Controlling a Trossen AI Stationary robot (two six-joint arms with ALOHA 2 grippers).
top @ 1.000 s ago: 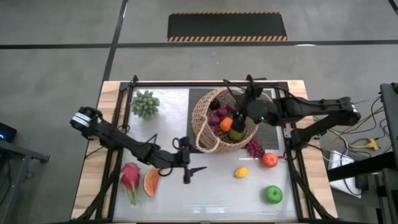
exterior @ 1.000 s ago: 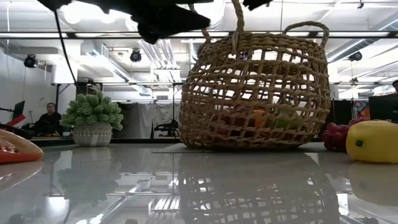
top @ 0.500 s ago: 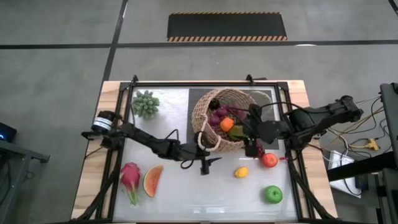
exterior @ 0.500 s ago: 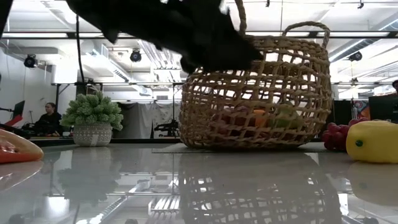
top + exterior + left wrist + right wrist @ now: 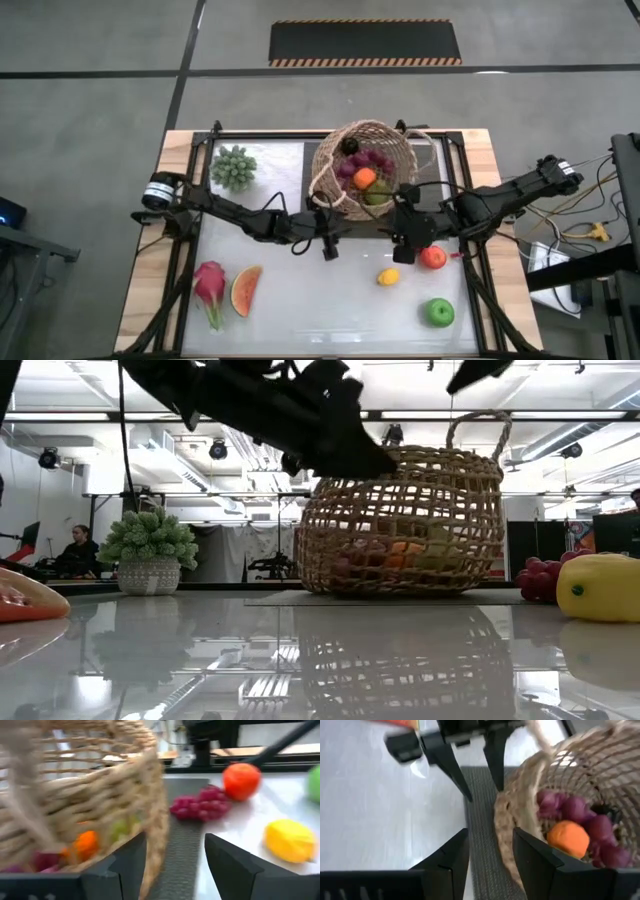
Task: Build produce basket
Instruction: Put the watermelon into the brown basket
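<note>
- Basket (image 5: 365, 180) sits upper centre in the high view; left gripper (image 5: 327, 232) and right gripper (image 5: 404, 229) flank its lower rim, equally near.
- Low view: basket right of centre, lemon (image 5: 603, 586) at right edge.
- Left wrist view: rim between parted fingers; grapes (image 5: 200, 807) beyond.
- Right wrist view: fingers parted beside rim, not clamped.

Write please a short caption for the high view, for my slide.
Both hands, left hand and right hand, flank the basket holding produce.
</note>
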